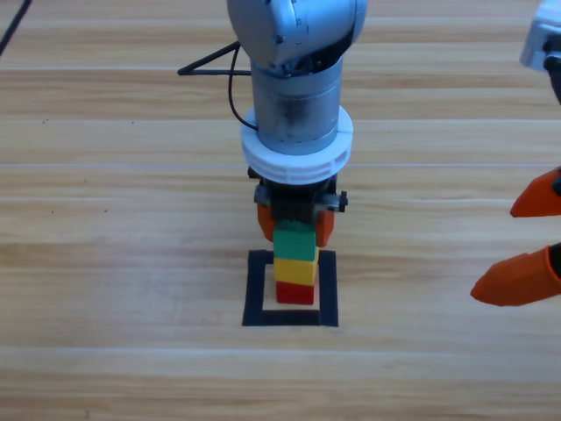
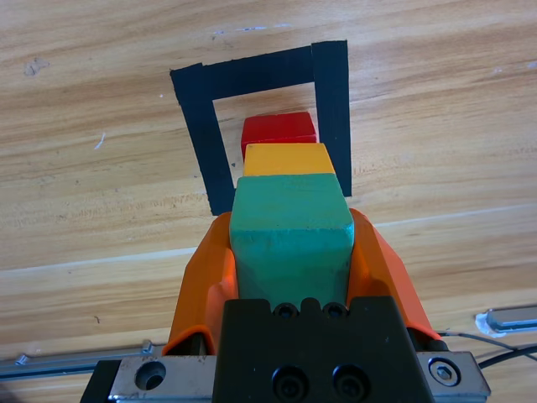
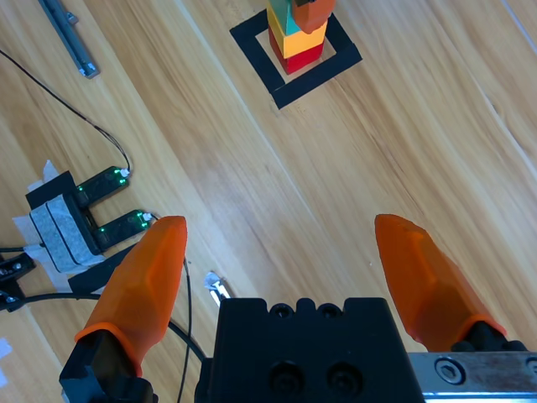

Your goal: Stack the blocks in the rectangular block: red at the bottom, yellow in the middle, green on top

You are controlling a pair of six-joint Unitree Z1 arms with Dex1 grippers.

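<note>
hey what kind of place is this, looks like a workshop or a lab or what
Probably a robotics lab bench: a wooden table with a black tape outline marking a target, coloured cubes stacked inside it, and loose cables and taped-down electronics.

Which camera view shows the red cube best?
The high view: the red cube shows a whole front face inside the tape outline. The left wrist view shows only its top edge; the right wrist view shows it far off.

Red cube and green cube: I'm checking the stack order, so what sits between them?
The yellow cube sits between the red cube and the green cube, which the left gripper holds; the high view shows it.
</note>
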